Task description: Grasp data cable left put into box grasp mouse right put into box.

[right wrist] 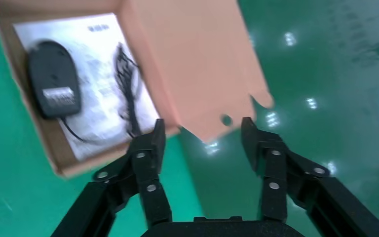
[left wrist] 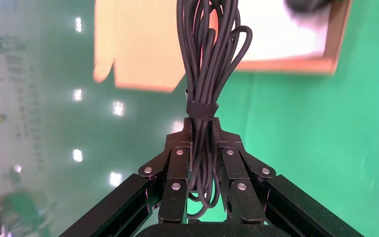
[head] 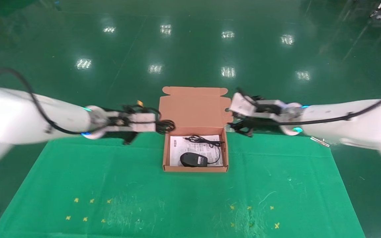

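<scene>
The open orange-tan box [head: 166,155] sits on the green mat, lid flap [head: 193,107] raised behind it. The black mouse [head: 193,160] lies inside on the white sheet, its thin cord [head: 207,141] coiled beside it; both show in the right wrist view, the mouse [right wrist: 53,91] and the box [right wrist: 29,138]. My left gripper [head: 159,125] is shut on the black data cable bundle [head: 165,125], held in the air just left of the box's back corner; in the left wrist view the cable [left wrist: 205,74] hangs out past the fingers [left wrist: 177,168]. My right gripper [right wrist: 201,129] is open and empty, right of the lid.
The green mat [head: 78,172] covers the table; its far edge runs just behind the box. Small yellow markers [head: 88,210] lie near the front on the left, and more yellow markers [head: 253,215] on the right. Shiny green floor lies beyond.
</scene>
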You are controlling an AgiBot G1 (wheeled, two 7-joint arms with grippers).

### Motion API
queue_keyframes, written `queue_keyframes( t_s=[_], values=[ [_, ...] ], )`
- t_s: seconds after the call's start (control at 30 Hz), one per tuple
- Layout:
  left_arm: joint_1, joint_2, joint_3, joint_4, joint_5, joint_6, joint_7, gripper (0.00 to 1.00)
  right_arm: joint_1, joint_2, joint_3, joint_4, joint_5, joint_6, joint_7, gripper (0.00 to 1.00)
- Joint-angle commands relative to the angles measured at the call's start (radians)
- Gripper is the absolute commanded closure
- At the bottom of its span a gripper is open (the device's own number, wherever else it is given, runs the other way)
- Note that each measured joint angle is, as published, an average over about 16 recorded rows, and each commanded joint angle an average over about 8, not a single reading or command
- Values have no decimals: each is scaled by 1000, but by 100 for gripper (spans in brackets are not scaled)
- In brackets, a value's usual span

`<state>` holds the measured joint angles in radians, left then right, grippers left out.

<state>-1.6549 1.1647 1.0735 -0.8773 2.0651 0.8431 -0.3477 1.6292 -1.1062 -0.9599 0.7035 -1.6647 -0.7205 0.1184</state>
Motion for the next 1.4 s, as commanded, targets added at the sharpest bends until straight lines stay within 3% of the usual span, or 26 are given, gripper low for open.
queue_keyframes(
  t_s=[0.03, 0.27, 0.47, 0.73, 1.27, 1.4],
  values=[
    [25, 36, -1, 29, -13, -41, 14, 100, 5, 42, 1, 34, -7, -5, 12, 0],
    [59, 168, 6, 181, -79, -126, 137, 100, 2, 160, -10, 196, -64, -32, 123, 0],
    [82, 203, 40, 219, -150, -191, 200, 97, 16, 214, -31, 315, -151, -60, 241, 0],
    [88, 215, 100, 233, -185, -243, 187, 0, 34, 227, -53, 376, -236, -91, 335, 0],
    [85, 202, 94, 216, -186, -240, 191, 0, 34, 222, -51, 367, -230, -89, 328, 0],
    [70, 192, 87, 184, -192, -286, 194, 0, 53, 203, -40, 350, -236, -59, 321, 0]
  ],
)
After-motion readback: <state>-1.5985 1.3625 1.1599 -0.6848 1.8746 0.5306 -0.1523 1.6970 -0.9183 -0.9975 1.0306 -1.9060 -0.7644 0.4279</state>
